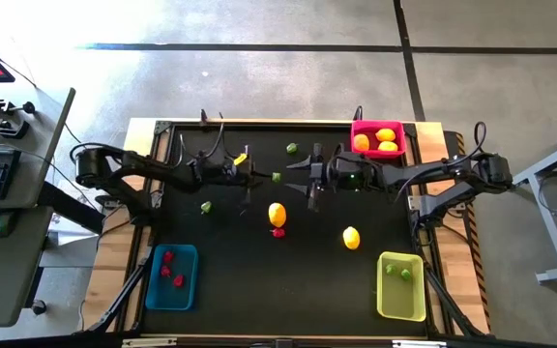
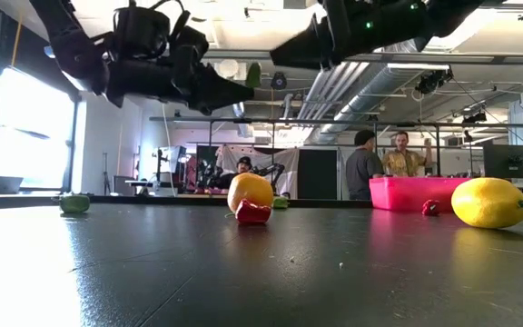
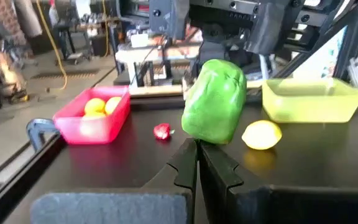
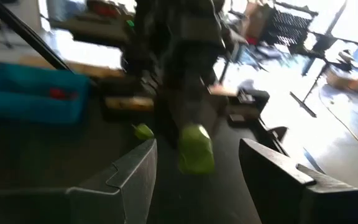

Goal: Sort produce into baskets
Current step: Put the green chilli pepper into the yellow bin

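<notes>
Left wrist view: the left gripper point(image 3: 197, 163), jaws pinched closed, holds a green pepper point(image 3: 215, 100) by its bottom edge above the tabletop point(image 3: 135, 155). It looks light, smooth, slippery. The right gripper point(image 4: 197, 168) faces it, jaws open.

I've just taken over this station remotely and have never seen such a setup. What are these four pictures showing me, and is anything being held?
This is a robot with two dark arms working at a black table. One picture looks straight down from above, one looks level across the tabletop, and the other two come from a camera on each wrist.

The left gripper is shut on a green pepper and holds it off the table. The right gripper is open and empty, facing it.

There are three baskets:
- The pink basket holds yellow fruit.
- The blue basket holds red pieces.
- The yellow-green basket holds green ones.

A lemon, an orange fruit beside a red piece, and a few small green pieces lie loose on the table.
</notes>
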`<action>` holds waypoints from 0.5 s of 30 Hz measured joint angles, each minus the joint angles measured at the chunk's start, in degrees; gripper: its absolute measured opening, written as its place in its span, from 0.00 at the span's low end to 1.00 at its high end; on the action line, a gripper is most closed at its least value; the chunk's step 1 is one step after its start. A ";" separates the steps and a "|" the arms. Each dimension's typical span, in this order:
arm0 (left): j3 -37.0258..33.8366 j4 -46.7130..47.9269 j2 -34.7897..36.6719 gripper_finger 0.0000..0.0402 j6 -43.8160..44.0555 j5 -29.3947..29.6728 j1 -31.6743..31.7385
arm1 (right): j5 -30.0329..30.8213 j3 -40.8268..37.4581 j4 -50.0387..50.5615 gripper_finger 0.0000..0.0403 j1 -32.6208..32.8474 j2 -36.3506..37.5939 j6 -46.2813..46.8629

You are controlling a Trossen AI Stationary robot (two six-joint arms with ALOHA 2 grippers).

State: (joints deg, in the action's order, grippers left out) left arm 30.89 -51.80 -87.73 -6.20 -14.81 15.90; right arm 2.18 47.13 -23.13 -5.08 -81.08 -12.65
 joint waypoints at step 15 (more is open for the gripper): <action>2.15 -2.02 0.37 0.00 4.93 -0.09 -6.01 | -5.77 0.00 -5.39 0.55 2.26 -0.01 1.75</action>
State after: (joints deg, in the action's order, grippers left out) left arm 33.04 -53.82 -87.36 -1.27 -14.90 9.89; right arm -3.59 47.13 -28.52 -2.82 -81.09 -10.90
